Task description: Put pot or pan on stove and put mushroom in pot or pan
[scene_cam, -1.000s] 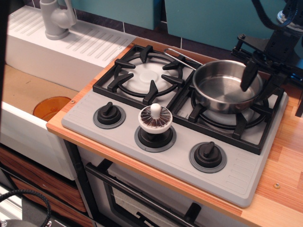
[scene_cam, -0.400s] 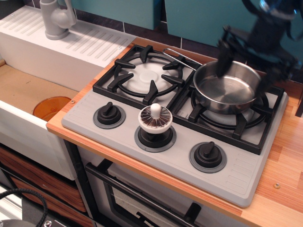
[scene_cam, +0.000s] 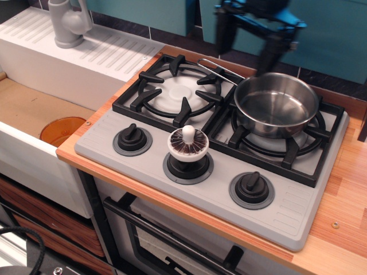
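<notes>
Since the earlier frame, the black robot gripper point(scene_cam: 248, 40) has risen off the pan and shifted left; it now hangs, motion-blurred, above the back edge of the grey toy cooktop point(scene_cam: 143, 157), fingers apart and holding nothing. Shiny round stainless-steel saucepan point(scene_cam: 276, 105) sits unmoved on the right black grated burner point(scene_cam: 282, 143), its thin wire-loop handle point(scene_cam: 220, 70) reaching toward the left burner point(scene_cam: 175, 91). Small toy mushroom point(scene_cam: 188, 142), white stem up and brown-and-white gilled cap down, rests on the middle black knob point(scene_cam: 187, 165), between the left knob point(scene_cam: 132, 140) and the right knob point(scene_cam: 252, 189).
</notes>
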You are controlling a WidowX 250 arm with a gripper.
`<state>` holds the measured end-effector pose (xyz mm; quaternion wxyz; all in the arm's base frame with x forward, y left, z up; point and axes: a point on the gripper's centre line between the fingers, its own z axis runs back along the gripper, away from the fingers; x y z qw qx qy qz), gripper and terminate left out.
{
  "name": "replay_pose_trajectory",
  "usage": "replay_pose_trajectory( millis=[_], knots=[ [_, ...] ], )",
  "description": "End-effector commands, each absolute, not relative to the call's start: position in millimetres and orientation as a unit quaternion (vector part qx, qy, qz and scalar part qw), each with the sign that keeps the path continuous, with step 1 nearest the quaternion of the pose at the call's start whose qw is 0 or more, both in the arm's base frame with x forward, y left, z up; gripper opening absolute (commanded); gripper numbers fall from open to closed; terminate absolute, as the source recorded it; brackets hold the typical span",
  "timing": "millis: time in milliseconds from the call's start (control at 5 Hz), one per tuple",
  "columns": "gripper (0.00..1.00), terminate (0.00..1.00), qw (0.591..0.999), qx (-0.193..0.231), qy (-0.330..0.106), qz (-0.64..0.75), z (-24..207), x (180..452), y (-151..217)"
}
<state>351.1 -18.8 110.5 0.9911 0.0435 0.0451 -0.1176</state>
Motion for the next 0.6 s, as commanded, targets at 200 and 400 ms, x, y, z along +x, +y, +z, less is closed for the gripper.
replay_pose_trajectory(
  millis=[200, 400],
  knots=[
    [1.0, 0.0, 0.991, 0.078, 0.009, -0.104, 150.7, 318.9, 17.9],
    [1.0, 0.0, 0.992, 0.095, 0.004, -0.079, 146.6, 295.4, 13.5]
  ],
)
